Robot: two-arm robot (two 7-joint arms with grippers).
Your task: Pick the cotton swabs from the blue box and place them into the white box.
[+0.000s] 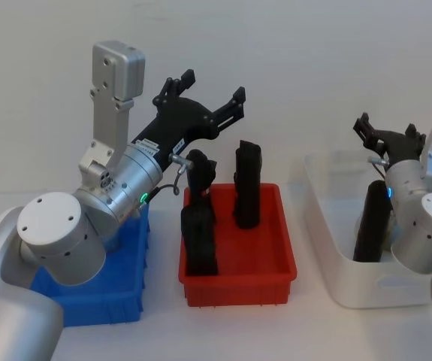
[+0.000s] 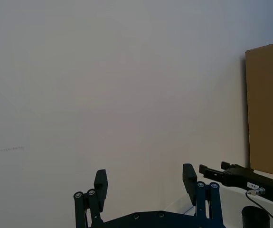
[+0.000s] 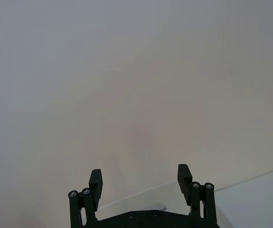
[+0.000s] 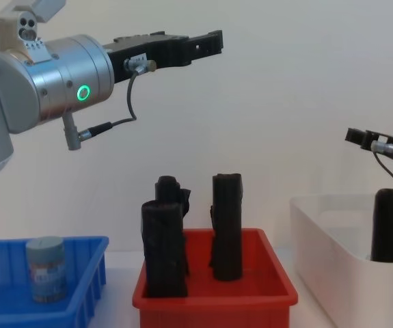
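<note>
One cotton swabs tub [image 4: 46, 268], pale grey-blue with a printed label, stands upright in the blue box [image 4: 83, 273] at the left. In the head view my left arm hides most of the blue box [image 1: 122, 289]. My left gripper [image 1: 214, 86] is raised high above the table, open and empty, pointing toward the back wall; it also appears high in the chest view [image 4: 213, 39] and in its wrist view [image 2: 145, 183]. The white box [image 1: 328, 226] stands at the right. Above it my right gripper [image 1: 386, 128] hangs open and empty, fingers apart in the right wrist view [image 3: 140, 178].
A red bin [image 1: 238, 282] between the two boxes holds three tall black rolls [image 1: 247, 184]. Another black roll [image 1: 371, 222] leans inside the white box. A brown cardboard panel [image 2: 268, 109] stands by the wall. Bare table lies in front of the bins.
</note>
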